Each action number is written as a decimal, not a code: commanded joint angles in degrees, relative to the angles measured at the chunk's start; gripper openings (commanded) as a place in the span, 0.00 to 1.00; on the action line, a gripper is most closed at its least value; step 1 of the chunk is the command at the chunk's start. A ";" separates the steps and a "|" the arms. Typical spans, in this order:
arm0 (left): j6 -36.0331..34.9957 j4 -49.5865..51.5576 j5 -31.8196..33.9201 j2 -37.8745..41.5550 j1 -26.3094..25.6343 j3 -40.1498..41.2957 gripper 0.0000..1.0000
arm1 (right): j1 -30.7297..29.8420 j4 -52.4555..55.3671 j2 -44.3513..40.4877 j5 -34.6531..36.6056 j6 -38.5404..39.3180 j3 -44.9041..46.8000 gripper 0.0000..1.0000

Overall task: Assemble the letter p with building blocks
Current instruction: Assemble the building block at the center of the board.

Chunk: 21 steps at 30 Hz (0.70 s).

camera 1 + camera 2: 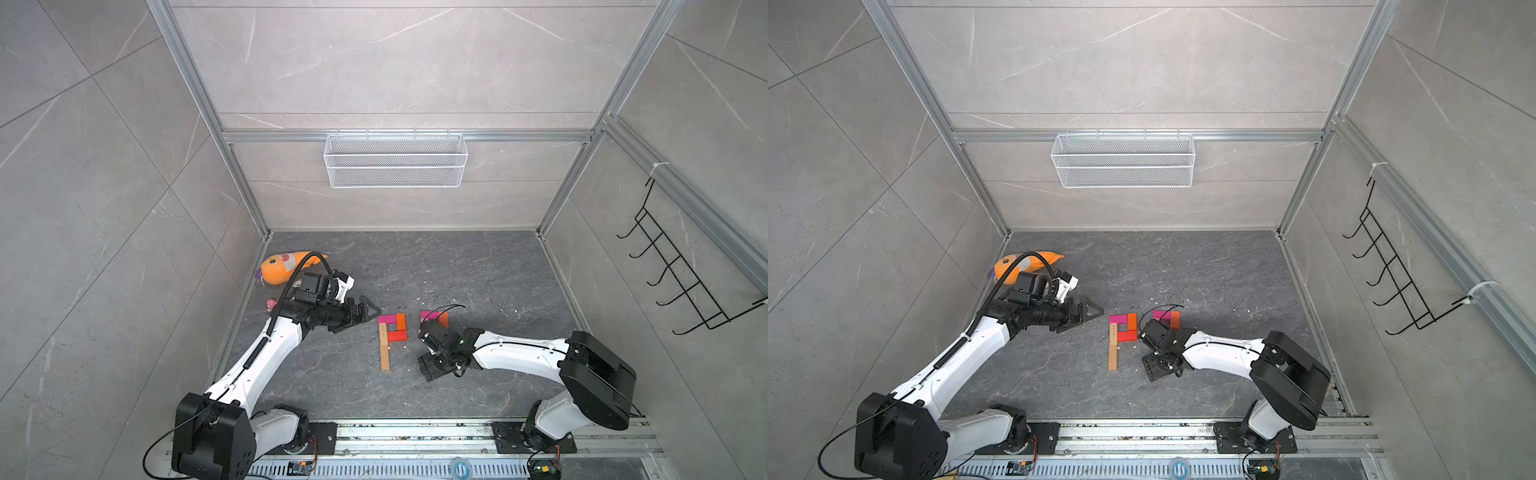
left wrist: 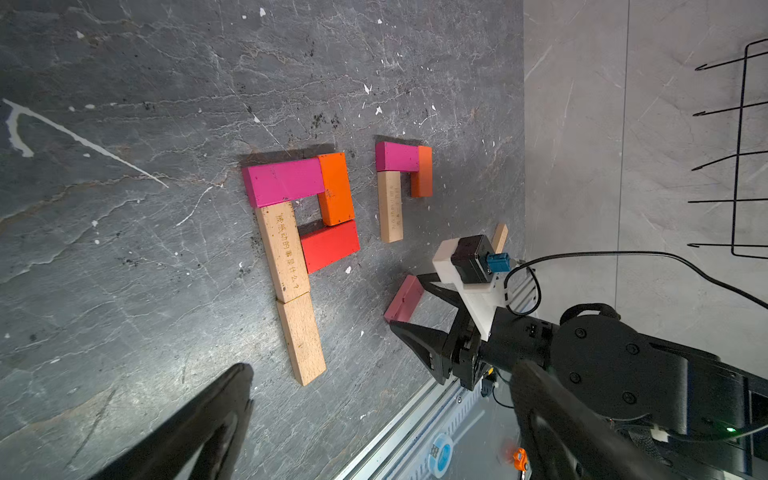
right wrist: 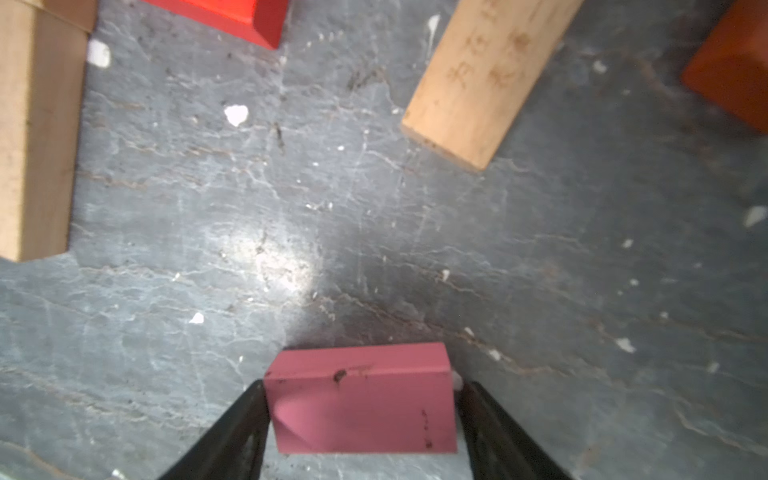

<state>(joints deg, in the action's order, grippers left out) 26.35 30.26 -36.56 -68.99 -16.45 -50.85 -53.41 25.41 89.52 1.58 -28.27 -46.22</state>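
We saw the flat letter P of wooden bricks [image 1: 390, 334] lying mid-floor on the dark grey marbled tabletop [image 1: 478, 270]. It had a tan two-brick stem, and magenta, orange and red bricks closed the loop. To its right, the right gripper [image 3: 362, 384] was closing on a light pink rectangular wooden brick [image 3: 361, 411], just on the near side of a partial magenta-orange-tan group [image 2: 397, 157]. The left gripper [image 1: 369, 316] hovered left of the P, jaws spread wide and holding nothing.
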 commanded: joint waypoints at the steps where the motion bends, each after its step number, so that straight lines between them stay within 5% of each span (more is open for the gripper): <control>1: -1.25 0.17 -1.59 -0.18 0.28 0.30 1.00 | -0.02 1.84 -1.16 3.78 -3.19 2.24 0.71; 7: -1.12 0.11 -1.80 -0.27 0.32 0.25 1.00 | 0.93 5.20 -4.25 10.09 -9.40 3.42 0.60; 15: -1.12 0.14 -1.94 0.06 0.32 0.41 1.00 | 11.64 1.34 -5.65 4.27 -11.66 4.65 0.56; 21: -1.29 0.29 -1.94 0.19 0.28 0.50 1.00 | 14.38 1.58 -1.71 3.11 -10.85 -0.43 0.56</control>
<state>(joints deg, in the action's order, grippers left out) 26.33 30.33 -36.58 -69.21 -16.45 -50.63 -39.81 27.18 86.11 5.93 -38.63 -43.83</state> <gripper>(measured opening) 0.996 0.631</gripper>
